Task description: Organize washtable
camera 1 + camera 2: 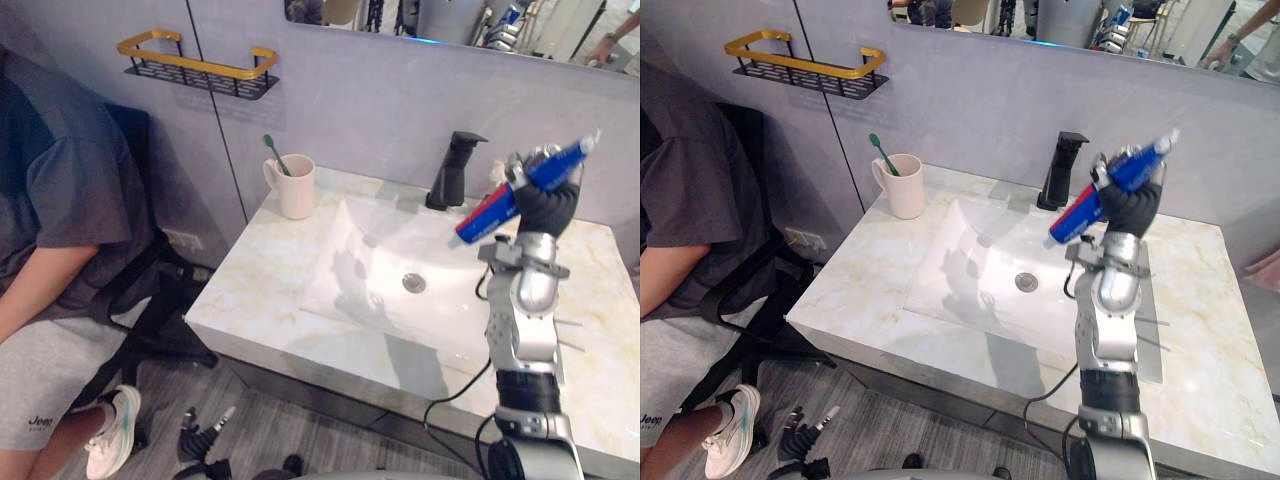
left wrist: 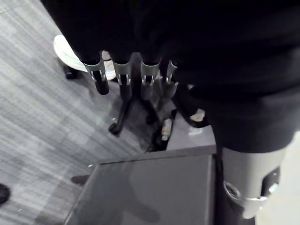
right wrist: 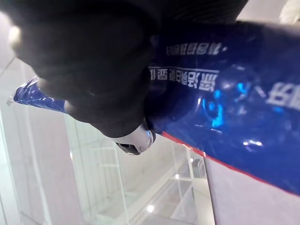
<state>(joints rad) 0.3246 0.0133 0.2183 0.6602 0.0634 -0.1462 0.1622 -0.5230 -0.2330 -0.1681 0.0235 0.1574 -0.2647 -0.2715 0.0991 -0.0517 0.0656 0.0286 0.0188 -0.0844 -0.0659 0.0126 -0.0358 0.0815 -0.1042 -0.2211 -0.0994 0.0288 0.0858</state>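
My 2 head views look steeply down from above the pale marbled washtable [image 1: 260,300], facing the grey wall [image 1: 380,100]. Both take in the white rectangular basin [image 1: 350,270], the matt black tap [image 1: 452,170] and the cream ceramic mug [image 1: 904,186], from spots slightly apart. My left wrist view looks along the left hand [image 2: 124,75] down at the grey plank floor [image 2: 37,117]. My right wrist view sits very close against the right hand [image 3: 93,70] and the glossy blue tube [image 3: 234,117] it grips.
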